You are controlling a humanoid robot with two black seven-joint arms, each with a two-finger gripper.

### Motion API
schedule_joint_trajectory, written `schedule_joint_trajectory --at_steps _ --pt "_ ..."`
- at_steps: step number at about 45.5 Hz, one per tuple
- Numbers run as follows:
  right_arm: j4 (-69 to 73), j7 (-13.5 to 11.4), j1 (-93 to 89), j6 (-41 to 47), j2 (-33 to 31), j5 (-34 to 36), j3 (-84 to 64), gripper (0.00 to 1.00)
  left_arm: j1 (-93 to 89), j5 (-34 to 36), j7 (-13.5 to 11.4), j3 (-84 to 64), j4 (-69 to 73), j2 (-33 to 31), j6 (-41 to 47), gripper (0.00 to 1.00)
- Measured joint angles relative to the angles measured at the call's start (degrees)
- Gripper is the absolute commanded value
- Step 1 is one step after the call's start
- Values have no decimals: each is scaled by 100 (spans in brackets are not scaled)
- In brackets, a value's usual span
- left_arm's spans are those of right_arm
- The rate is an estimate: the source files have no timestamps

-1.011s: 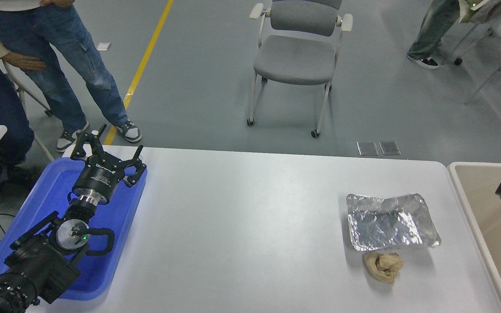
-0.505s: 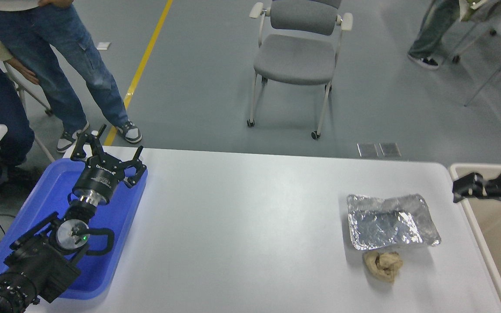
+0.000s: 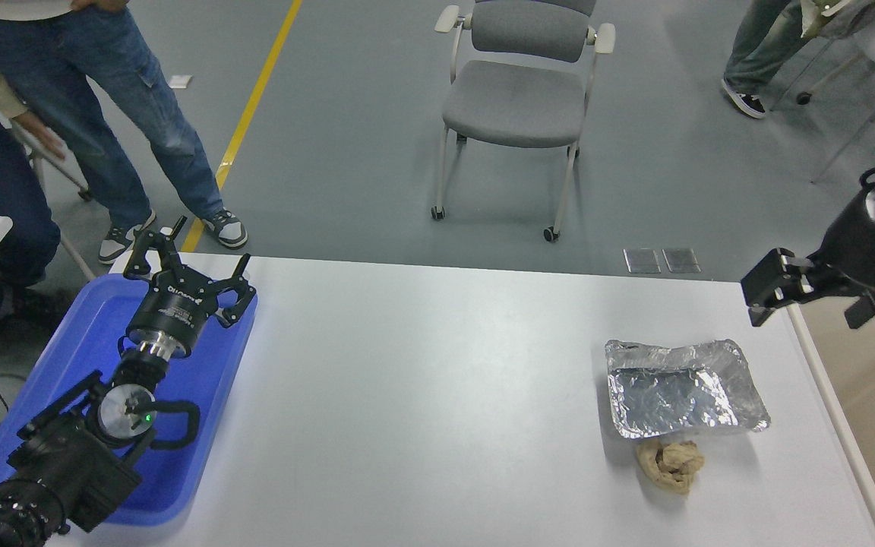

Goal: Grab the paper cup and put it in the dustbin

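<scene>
- Black right pincer (image 3: 810,296), fingers spread and empty, hangs above the large beige plastic dustbin's (image 3: 825,380) left rim.
- Black left pincer (image 3: 188,267), fingers spread, over the blue tray (image 3: 210,425) at the white bench's (image 3: 422,395) left.

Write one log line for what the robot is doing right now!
right gripper: open, empty, above dustbin rim | left gripper: open, parked over blue tray | paper cup: not visible

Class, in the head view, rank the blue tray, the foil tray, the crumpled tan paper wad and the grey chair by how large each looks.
1. Blue tray, partly covered by the left arm.
2. Grey chair; it stands farther from the camera, so its true rank against the blue tray is unsure.
3. Foil tray.
4. Paper wad.
</scene>
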Motion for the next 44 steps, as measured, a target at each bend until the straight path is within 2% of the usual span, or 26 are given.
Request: schedule_joint_trajectory --at_steps 7,17,44 --pt "145 17 328 43 423 27 150 100 0 1 0 0 0 0 0 100" --pt "235 25 538 68 681 43 385 100 0 0 0 0 0 0 11 100" --pt "230 31 604 80 633 174 7 100 -6 -5 0 0 0 0 10 100"
